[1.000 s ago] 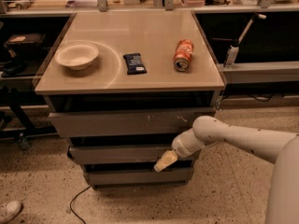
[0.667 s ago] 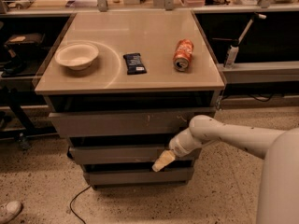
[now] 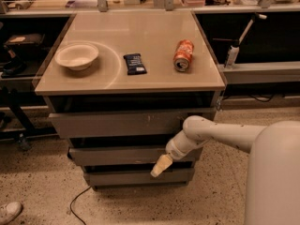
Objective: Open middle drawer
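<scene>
The cabinet has three grey drawer fronts stacked under its tabletop. The middle drawer [image 3: 117, 156] is the plain flat front between the scratched top drawer [image 3: 112, 124] and the smaller bottom drawer [image 3: 126, 177]. A dark gap shows above it. My gripper [image 3: 161, 166], pale and angled down to the left, is at the right part of the middle drawer's front, at its lower edge. My white arm [image 3: 220, 132] reaches in from the right.
On the tabletop [image 3: 140, 32] are a white bowl [image 3: 76, 56], a dark snack bar [image 3: 134, 63] and an orange can [image 3: 183, 55] lying on its side. A cable [image 3: 79, 200] and a white shoe [image 3: 8, 211] lie on the speckled floor at left. Shelving stands behind and beside the cabinet.
My arm's elbow has shifted a little to the left and the gripper has dipped slightly along the middle drawer's front. The drawers look the same.
</scene>
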Tool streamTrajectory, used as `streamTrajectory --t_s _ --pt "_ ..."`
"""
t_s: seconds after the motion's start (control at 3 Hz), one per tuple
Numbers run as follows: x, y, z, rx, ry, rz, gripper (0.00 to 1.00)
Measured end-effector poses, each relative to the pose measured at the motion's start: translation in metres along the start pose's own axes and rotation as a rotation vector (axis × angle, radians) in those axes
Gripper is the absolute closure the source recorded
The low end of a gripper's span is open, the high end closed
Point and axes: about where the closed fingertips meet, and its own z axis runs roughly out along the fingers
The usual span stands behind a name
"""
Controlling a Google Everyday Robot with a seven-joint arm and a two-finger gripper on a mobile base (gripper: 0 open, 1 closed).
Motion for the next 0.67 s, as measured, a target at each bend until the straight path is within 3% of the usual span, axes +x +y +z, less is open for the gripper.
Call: streamTrajectory --t_s 0.33,0.67 --pt "0.0109 0.0178 -0.0021 -0.027 0.055 -0.002 0.0" --pt "0.0106 0.0181 -0.0028 -0.027 0.055 -0.002 0.0"
